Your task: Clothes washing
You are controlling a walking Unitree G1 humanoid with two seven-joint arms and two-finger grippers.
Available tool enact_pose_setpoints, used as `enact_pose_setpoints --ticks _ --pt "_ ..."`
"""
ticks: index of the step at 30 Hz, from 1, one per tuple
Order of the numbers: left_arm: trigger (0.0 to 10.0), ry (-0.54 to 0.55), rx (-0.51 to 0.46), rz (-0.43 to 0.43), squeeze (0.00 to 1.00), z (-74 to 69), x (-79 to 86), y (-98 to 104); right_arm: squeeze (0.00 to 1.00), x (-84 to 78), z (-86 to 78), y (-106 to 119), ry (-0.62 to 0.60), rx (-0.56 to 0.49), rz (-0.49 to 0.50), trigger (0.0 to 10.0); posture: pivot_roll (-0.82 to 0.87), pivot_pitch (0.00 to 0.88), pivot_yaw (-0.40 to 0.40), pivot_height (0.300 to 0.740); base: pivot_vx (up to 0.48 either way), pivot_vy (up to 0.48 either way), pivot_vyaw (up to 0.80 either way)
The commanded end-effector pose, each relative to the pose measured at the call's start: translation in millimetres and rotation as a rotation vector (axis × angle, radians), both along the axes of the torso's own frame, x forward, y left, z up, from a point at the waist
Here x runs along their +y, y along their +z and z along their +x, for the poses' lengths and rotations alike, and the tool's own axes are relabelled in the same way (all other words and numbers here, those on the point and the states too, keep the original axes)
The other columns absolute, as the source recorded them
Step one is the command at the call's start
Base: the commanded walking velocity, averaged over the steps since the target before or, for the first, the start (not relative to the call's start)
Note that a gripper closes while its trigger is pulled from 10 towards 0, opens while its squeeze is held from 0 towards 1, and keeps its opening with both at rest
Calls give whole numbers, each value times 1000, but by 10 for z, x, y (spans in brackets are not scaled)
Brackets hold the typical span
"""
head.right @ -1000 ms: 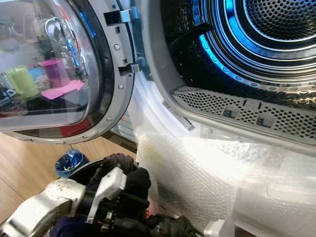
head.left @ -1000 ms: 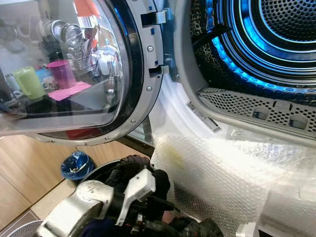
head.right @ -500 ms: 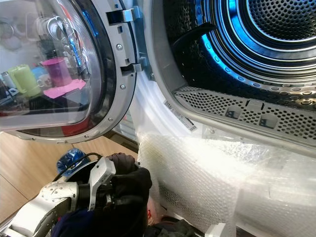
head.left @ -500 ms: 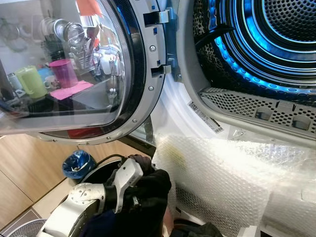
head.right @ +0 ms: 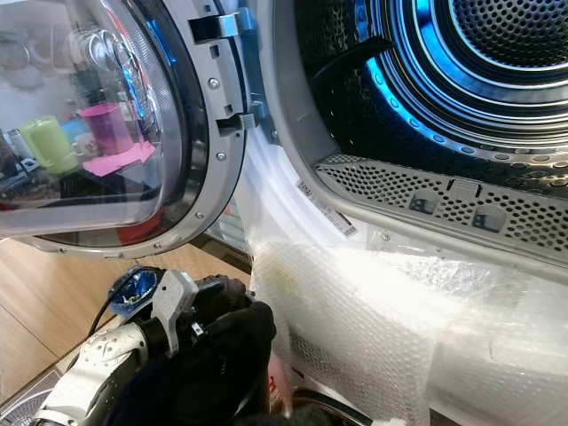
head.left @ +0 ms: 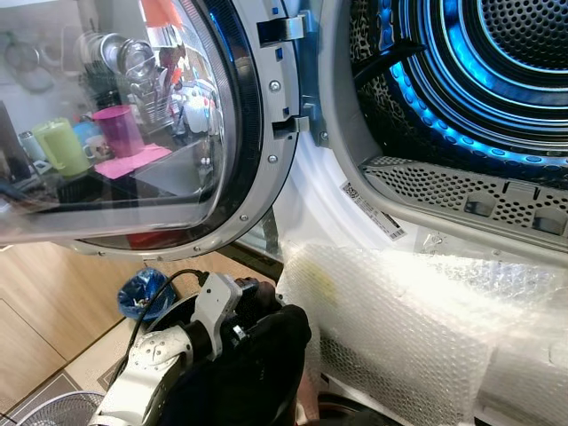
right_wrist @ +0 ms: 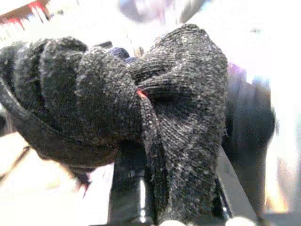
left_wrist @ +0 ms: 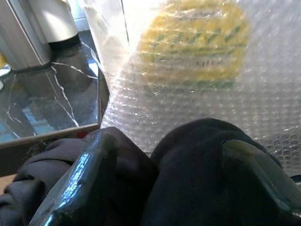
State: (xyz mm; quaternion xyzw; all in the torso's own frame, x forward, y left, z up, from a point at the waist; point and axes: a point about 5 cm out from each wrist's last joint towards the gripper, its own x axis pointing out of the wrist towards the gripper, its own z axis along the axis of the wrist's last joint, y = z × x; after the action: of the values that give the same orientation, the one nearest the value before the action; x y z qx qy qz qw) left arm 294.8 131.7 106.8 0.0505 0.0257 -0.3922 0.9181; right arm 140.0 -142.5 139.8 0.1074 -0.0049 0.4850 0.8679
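Head views: left gripper (head.left: 253,306) carrying dark garment (head.left: 257,355) below drum (head.left: 479,80) opening, beside bubble wrap (head.left: 399,328); risking snagging there. Left wrist: jaws wide apart around that cloth. Right wrist: right gripper (right_wrist: 155,197) pinching grey knit (right_wrist: 155,113); blurring, hiding surroundings.

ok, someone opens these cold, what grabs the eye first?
The blue-lit drum of the open machine, upper right, its round glass door swung out to the left. Below the opening, bubble wrap drapes the machine's front. At bottom left, the left gripper has its fingers wide apart around a dark garment beside that wrap; the right gripper is shut on a grey knit.
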Motion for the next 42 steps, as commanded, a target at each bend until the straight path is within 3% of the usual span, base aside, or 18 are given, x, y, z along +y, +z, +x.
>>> enact_pose_setpoints --ticks 1,5,10,14,20,22,26,31,32,37,40,42 --pt "10000 1 -8 13 0 29 20 4 0 7 37 219 -14 -74 36 0 118 0 150 740 0 0 0" --pt "10000 -15 0 15 0 21 -1 -27 0 25 176 674 -52 -269 99 0 110 0 142 740 0 0 0" --pt "10000 -26 4 -4 0 35 -56 -25 0 -27 372 1103 -150 -434 201 0 115 0 134 740 0 0 0" --pt "10000 -29 9 -17 0 48 -72 -19 0 -88 513 1344 -240 -512 234 0 114 0 136 740 0 0 0" --pt "10000 -18 5 -2 0 93 -38 -19 0 -145 613 1729 -260 -626 319 0 105 0 130 740 0 0 0" --pt "10000 -24 14 15 0 124 -59 -40 0 -125 723 1957 -275 -666 416 0 95 0 133 740 0 0 0" --pt "10000 -33 21 -1 0 119 -102 -34 0 -91 801 2034 -308 -706 375 0 96 0 131 740 0 0 0" --pt "10000 -76 37 2 0 78 -175 -83 0 -162 1043 2301 -424 -684 399 0 93 0 125 740 0 0 0" --pt "10000 -85 46 -1 0 72 -187 -97 0 -200 1173 2412 -478 -634 445 0 83 0 127 740 0 0 0" --pt "10000 -81 46 5 0 78 -195 -114 0 -284 1347 2565 -563 -560 442 0 79 0 119 740 0 0 0" --pt "10000 -79 56 10 0 77 -196 -135 0 -378 1456 2644 -660 -458 430 0 57 0 111 740 0 0 0" --pt "10000 -96 63 23 0 57 -209 -161 0 -418 1460 2715 -696 -370 533 0 60 0 101 740 0 0 0"
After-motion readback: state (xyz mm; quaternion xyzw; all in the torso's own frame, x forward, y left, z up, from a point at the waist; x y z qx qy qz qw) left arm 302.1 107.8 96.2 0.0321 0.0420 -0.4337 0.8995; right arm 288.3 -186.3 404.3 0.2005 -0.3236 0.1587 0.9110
